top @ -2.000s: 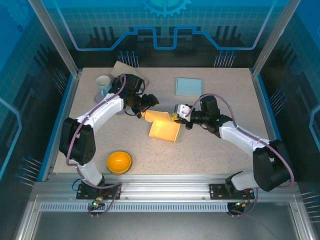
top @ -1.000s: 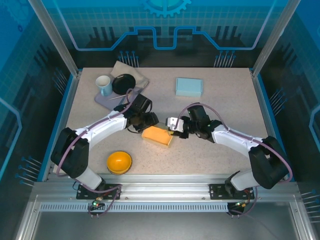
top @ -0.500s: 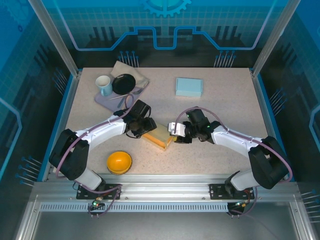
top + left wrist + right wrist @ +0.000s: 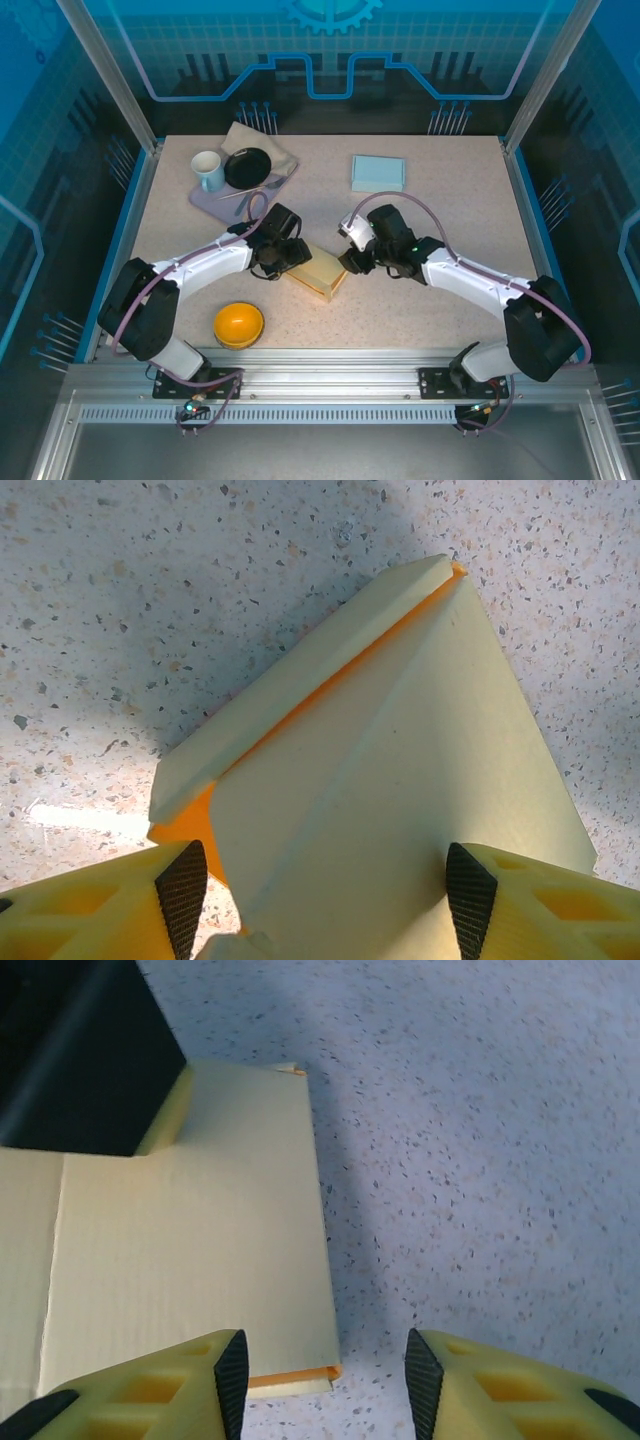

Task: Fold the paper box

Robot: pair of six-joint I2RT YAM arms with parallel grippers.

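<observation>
The paper box stands on the table with its lid nearly shut, pale yellow outside with an orange inner edge. My left gripper is at its left end. In the left wrist view this gripper is open and has its right finger over the box's top and its left finger just off the edge. My right gripper hovers at the box's right end. In the right wrist view it is open over the bare table, and the box's corner sits just by its left fingertip.
An orange bowl sits near the front left. A white mug and a black dish rest on a grey cloth at the back left. A light blue box lies at the back centre.
The box went from held up and half open to standing nearly shut on the table. The right gripper has widened, let go and drawn back from the box's end.
</observation>
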